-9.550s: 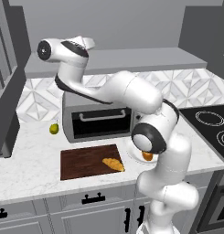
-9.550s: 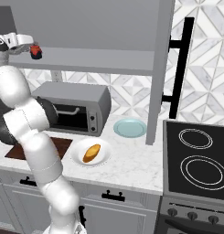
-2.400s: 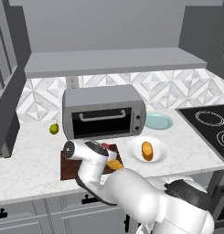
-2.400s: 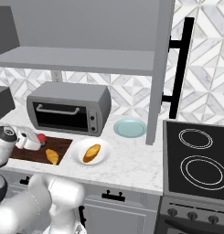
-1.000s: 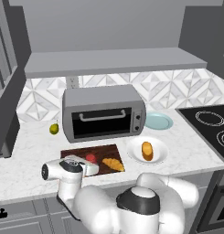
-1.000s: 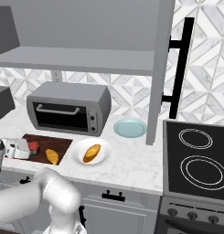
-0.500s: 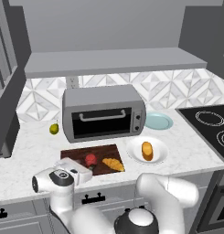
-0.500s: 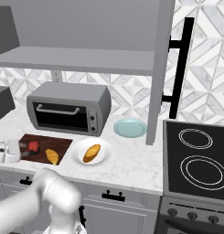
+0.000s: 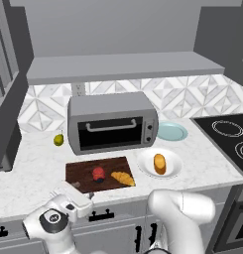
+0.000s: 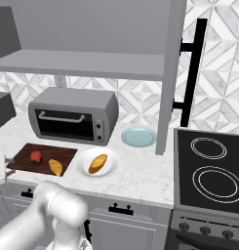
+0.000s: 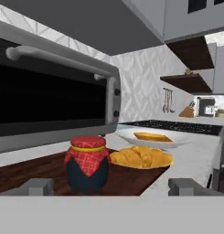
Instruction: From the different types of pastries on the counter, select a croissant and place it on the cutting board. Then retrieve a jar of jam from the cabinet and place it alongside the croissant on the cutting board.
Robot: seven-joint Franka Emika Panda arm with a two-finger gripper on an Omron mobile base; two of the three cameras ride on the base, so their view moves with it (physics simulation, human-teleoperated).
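The dark brown cutting board [image 9: 78, 171] lies on the marble counter [image 9: 29, 168] in front of the toaster oven. On it stand the jar of jam [image 9: 98, 173], dark blue with a red checked cloth lid [image 11: 88, 161], and the golden croissant [image 9: 123, 177] just to its right [image 11: 141, 156]. They are close together but apart. My gripper [image 9: 78, 191] hovers at the board's front left corner, open, with nothing between its fingertips [image 11: 38, 186]. It faces the jar from a short distance [image 10: 9, 166]. The grey cabinet ledge [image 9: 118, 67] runs above.
A white plate [image 9: 175, 166] with the orange-yellow roll [image 9: 159, 163] sits right of the board. The silver toaster oven [image 9: 113, 121] stands behind it, a pale blue plate [image 9: 171, 131] to its right, a yellow-green fruit [image 9: 58, 140] to its left. The black stove [image 10: 209, 171] is at far right.
The open gripper has drawn back from the jar toward the counter's front left. The jar stays standing on the board beside the croissant.
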